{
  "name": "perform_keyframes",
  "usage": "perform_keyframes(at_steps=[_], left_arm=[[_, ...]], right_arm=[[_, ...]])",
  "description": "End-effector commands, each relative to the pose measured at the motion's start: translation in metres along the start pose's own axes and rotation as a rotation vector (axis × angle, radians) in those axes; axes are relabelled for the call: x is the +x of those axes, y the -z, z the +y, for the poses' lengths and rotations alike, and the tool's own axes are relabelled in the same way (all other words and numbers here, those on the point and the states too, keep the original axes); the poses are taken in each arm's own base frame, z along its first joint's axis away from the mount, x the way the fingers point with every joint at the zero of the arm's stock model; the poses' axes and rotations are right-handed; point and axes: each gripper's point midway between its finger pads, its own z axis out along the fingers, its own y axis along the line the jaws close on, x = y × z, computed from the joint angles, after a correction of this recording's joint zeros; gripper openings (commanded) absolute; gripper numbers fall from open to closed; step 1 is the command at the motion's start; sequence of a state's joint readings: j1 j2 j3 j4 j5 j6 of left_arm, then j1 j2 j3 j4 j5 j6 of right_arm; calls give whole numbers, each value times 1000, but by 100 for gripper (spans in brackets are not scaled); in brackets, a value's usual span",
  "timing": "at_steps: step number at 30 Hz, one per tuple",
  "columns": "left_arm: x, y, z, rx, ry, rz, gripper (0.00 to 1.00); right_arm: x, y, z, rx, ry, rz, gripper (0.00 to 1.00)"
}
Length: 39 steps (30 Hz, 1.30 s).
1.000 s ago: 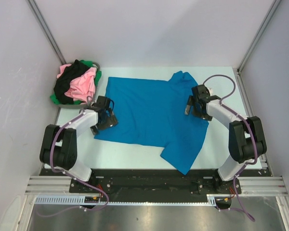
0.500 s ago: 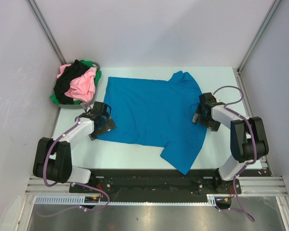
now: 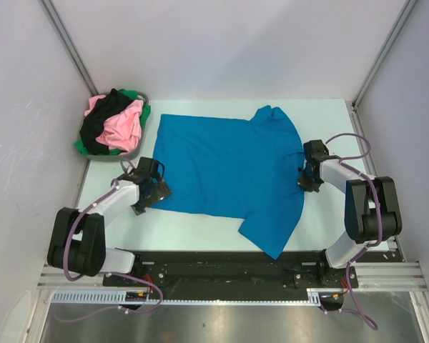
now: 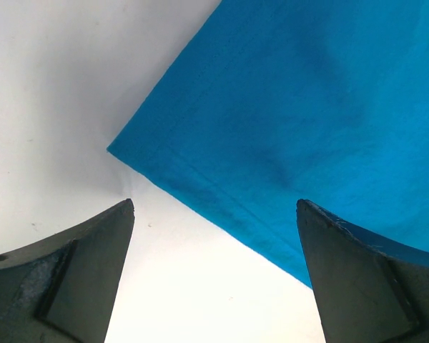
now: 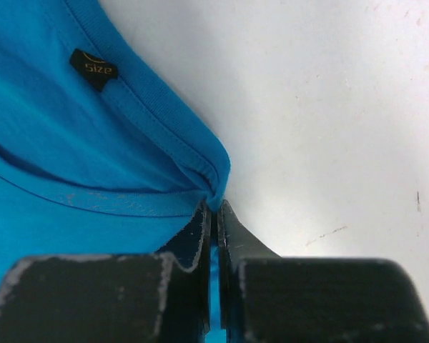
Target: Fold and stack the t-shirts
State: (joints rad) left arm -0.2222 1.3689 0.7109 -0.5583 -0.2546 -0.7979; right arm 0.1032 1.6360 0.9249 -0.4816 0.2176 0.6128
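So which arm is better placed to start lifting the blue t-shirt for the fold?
Right, probably. The right jaws are shut on the blue t-shirt at its collar edge; the left jaws stand open over the hem corner, gripping nothing yet.

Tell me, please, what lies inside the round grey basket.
A pink shirt, a black shirt and a green shirt lie crumpled in the basket; its floor and anything beneath them are covered.
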Motion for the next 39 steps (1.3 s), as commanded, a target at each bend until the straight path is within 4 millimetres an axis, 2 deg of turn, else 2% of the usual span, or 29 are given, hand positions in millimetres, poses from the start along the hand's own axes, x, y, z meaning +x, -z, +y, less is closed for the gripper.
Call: perform_keyframes(at_steps=[1,6,11,16,17,19,20,21,23,25,26,28,29,32,33,35,36,37,38,39], left_arm=[[-8,9,-7,48,54,-42,100],[-7,16,-8,76,71,-49,100],[-10,23,-9,89,93,-63,100],[-10,25,-10,107,105,-66,100],[-10,25,-10,109,106,-66,100],[-9,25,-10,108,103,-63,100],[-10,26,-11,112,103,-65,100],[-10,26,-11,113,103,-66,100],[-13,29,-14,126,105,-76,100],[-17,31,-16,130,102,-85,100],[-23,34,-19,135,104,-97,100],[-27,33,-23,131,91,-94,100],[-36,39,-31,148,93,-110,100],[-53,42,-49,167,82,-119,100],[-60,42,-53,165,80,-125,100],[-75,43,-66,157,61,-126,100],[-81,43,-70,151,53,-128,100],[-85,42,-73,138,42,-129,100],[-100,49,-86,169,40,-152,100],[-101,38,-93,158,23,-130,100]], right_arm=[[9,-10,-30,104,-20,18,0],[7,-1,-53,182,-37,-7,0],[-4,9,-85,251,-116,-52,0],[-2,11,-81,208,-121,-39,0],[-2,10,-79,199,-118,-36,6],[-7,11,-69,148,-117,-47,35],[-10,13,-62,121,-110,-57,69],[-15,16,-57,100,-112,-74,82],[-37,31,-42,51,-114,-140,99],[-50,47,-27,22,-88,-195,100],[-71,66,-14,-15,-94,-256,100],[-83,88,6,-49,-53,-305,100],[-100,107,21,-88,-47,-352,100],[-110,131,57,-162,37,-396,100],[-121,141,70,-184,47,-413,100],[-125,144,88,-225,90,-413,100],[-126,139,100,-250,103,-387,100],[-130,137,103,-257,97,-379,100],[-132,134,108,-269,101,-374,100],[-132,125,118,-288,111,-345,100]])
